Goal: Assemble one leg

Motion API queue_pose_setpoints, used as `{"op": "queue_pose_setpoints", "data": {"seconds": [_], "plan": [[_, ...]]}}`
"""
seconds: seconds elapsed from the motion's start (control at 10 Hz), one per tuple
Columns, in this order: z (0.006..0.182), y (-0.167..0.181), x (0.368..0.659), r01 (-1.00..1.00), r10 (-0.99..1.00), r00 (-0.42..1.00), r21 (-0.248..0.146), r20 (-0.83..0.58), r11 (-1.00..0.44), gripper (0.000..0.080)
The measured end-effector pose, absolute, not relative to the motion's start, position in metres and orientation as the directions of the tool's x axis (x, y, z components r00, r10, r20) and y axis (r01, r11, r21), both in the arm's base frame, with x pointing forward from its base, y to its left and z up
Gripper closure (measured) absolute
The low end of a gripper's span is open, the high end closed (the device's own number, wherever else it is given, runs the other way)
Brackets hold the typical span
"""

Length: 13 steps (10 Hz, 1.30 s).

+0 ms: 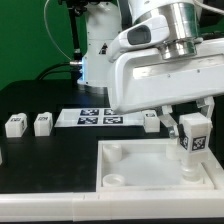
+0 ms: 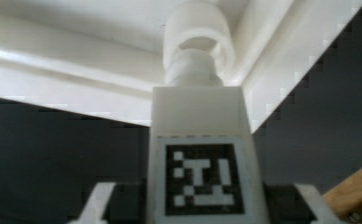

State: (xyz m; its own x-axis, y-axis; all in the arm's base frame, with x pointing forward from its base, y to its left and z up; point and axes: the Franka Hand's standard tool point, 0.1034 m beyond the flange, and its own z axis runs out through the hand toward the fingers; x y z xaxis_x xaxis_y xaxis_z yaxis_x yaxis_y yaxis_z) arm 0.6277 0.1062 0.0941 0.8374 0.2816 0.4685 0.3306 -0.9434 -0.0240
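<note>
We see the tool (image 1: 190, 122) closed on the leg (image 1: 193, 138), with a finger on each side of its white block body. The leg hangs upright at the exterior view's right. Its black-and-white tagged face is turned toward that camera and its narrow round peg points down.

The leg is over the large white panel (image 1: 140, 165), which lies flat on the black worktop (image 1: 50, 160). It is near the panel's edge at the exterior view's right. A round corner socket (image 1: 113, 178) shows in the panel well over toward the exterior view's left, apart from the leg.

In the wrist view the leg (image 2: 199, 130) fills the middle, tag toward the lens, and the fingers (image 2: 103, 205) show as pale edges beside it. Its ribbed peg (image 2: 196, 50) runs away from the camera and ends at the mouth of a round corner socket in the panel (image 2: 53, 70). We cannot tell whether the tip touches the panel or sits in that socket.

Behind the panel, the marker board (image 1: 95, 118) lies flat on the worktop. Just beside its end at the exterior view's right stands a third loose leg (image 1: 150, 120). Two more loose legs (image 1: 42, 122) (image 1: 14, 124) stand side by side toward the exterior view's left, well apart from the tool.
</note>
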Motion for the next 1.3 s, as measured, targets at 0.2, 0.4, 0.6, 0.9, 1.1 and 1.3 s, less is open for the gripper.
{"op": "queue_pose_setpoints", "data": {"seconds": [0.2,0.4,0.6,0.9,1.1,1.3], "plan": [[0.093,0.109,0.627,0.335,0.285,0.837,-0.025,0.467,-0.942,0.0508],[0.089,0.111,0.627,0.336,0.285,0.838,-0.027,0.466,-0.942,0.0508],[0.086,0.11,0.626,0.334,0.284,0.84,-0.028,0.463,-0.942,0.0508],[0.079,0.11,0.623,0.333,0.283,0.844,-0.032,0.455,-0.942,0.0508],[0.071,0.112,0.623,0.327,0.275,0.831,-0.025,0.483,-0.945,0.0508],[0.07,0.111,0.626,0.319,0.267,0.811,-0.011,0.521,-0.948,0.0508]]}}
